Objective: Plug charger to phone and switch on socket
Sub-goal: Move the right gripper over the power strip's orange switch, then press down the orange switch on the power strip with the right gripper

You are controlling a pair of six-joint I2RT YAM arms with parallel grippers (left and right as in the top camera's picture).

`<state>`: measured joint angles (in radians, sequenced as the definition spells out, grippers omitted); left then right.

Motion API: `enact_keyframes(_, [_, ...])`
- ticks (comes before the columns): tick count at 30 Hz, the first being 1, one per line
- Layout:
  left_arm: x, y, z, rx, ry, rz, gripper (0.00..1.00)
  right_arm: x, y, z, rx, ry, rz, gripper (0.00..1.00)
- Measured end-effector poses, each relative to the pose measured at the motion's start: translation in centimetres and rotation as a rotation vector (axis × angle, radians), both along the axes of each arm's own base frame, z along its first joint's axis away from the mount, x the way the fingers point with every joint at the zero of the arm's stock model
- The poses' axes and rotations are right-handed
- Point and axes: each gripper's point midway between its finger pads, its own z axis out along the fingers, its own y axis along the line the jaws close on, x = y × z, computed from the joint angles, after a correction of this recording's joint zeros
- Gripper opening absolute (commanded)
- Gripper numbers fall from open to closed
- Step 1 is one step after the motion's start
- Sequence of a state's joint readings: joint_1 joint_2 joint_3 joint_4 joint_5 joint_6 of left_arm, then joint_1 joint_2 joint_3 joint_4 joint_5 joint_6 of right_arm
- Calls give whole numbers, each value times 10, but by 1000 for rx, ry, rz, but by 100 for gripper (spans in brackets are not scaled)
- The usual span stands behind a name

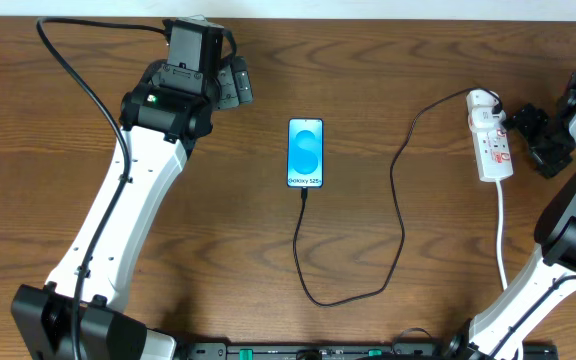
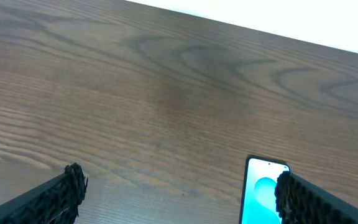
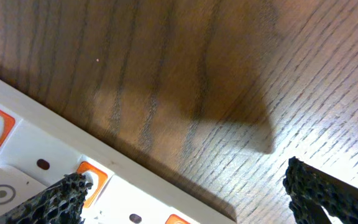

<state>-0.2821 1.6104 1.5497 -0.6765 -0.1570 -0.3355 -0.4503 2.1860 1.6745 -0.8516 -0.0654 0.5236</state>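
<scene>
Trouble looms at frame right: my wide-spread right hand (image 3: 184, 177) could shove the socket (image 1: 491, 145) sideways instead of switching it on.

The left arm (image 1: 133, 200) runs from the near left corner toward the far side, its wrist bent so that the left gripper (image 1: 234, 86) points to the right, jaws spread wide apart. The right arm (image 1: 566, 235) reaches from the near right up to the far right edge, where the right gripper (image 1: 536, 135) points almost straight down, its jaws likewise wide apart
</scene>
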Motion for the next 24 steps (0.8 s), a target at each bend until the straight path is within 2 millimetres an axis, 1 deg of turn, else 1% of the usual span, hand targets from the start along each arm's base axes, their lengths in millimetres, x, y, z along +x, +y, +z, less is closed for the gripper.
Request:
enact_keyframes(6, [0, 0, 0, 0, 0, 0, 99, 1, 5, 0, 8, -1, 6, 99])
enact_keyframes(20, [0, 0, 0, 0, 0, 0, 99, 2, 4, 0, 6, -1, -1, 99])
enact_keyframes(24, [0, 0, 0, 0, 0, 0, 99, 3, 1, -6, -10, -12, -9, 99])
